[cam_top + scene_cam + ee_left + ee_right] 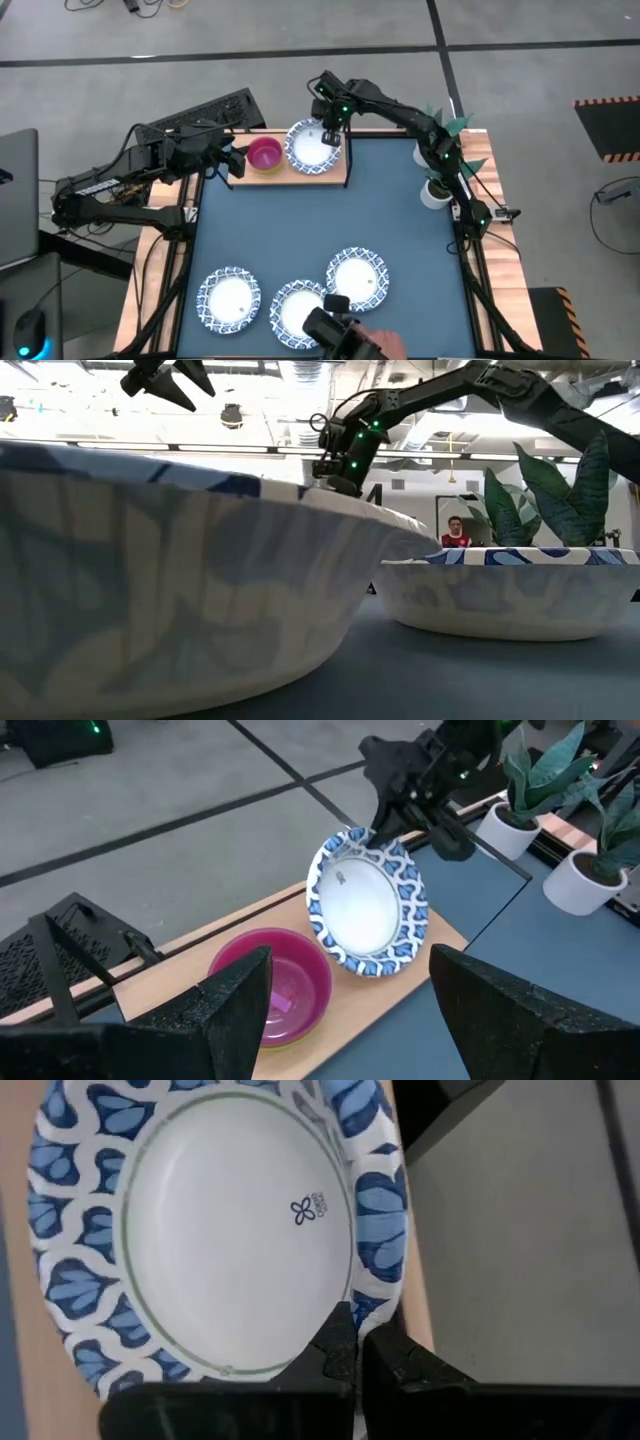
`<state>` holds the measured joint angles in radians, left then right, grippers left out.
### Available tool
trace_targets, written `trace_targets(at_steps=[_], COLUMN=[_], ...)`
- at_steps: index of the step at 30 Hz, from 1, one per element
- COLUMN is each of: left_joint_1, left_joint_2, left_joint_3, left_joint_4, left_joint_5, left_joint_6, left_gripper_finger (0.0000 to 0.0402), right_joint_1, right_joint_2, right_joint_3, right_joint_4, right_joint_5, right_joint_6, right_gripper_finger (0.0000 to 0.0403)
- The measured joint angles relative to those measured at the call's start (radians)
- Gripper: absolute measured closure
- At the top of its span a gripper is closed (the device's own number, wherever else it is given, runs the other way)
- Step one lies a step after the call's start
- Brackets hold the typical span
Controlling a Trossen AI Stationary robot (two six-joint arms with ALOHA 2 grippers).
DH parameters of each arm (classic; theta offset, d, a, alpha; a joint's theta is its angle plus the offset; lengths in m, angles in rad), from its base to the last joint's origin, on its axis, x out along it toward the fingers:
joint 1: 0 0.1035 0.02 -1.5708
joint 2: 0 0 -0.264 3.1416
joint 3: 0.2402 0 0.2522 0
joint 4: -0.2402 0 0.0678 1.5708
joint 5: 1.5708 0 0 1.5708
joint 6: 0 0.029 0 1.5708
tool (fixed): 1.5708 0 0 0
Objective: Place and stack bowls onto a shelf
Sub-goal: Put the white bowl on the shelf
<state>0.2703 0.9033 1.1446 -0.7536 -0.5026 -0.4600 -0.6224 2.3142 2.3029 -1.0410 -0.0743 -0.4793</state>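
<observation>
- The table [400, 230], blue-topped, fills the high view; the shelf [340, 172], a light wooden board, lies along its far edge at about 12 o'clock.
- Three white bowls with blue patterned rims wait near 6 o'clock: one at the left [229, 299], one in the middle [296, 305], one at the right [357, 276].
- A fourth patterned bowl [313, 147] is on the shelf, tilted up on one side; the right end effector [331, 134] is at its far rim, at about 1 o'clock of the bowl.
- In the right wrist view its fingers are pressed together on that rim [372, 1305], pinching the thin edge.
- The magenta bowl [264, 154] sits on the shelf just beside the patterned bowl, at its 9 o'clock, and seems nested in a yellow-green one.
- The left end effector [225, 158] hovers near the magenta bowl's 9 o'clock, fingers spread and holding nothing.
- Handling, as a judgement: the patterned bowls look light and thin-walled, probably flexing under a pinch and smooth enough to slip. The rim is the only real hold; a firm grip squarely across it should keep the bowl from swinging.
</observation>
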Motion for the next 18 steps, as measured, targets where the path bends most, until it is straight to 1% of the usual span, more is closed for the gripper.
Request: trace_targets(at_steps=[6,12,18], left_joint_1=[0.0,0.0,0.0], left_joint_2=[0.0,0.0,0.0], left_joint_3=[0.0,0.0,0.0], left_joint_4=[0.0,0.0,0.0], left_joint_5=[0.001,0.001,0.001], left_joint_6=[-0.001,0.002,0.002], left_gripper_finger=[0.0147,0.0147,0.0147], right_joint_1=[0.004,-0.008,-0.009], right_joint_2=[-0.002,-0.002,-0.002], right_joint_3=[0.001,0.001,0.0], right_joint_4=[-0.007,-0.074,-0.078], right_joint_5=[-0.004,-0.011,-0.011], right_joint_6=[0.0,0.0,0.0], right_gripper_finger=[0.0382,0.0381,0.0377])
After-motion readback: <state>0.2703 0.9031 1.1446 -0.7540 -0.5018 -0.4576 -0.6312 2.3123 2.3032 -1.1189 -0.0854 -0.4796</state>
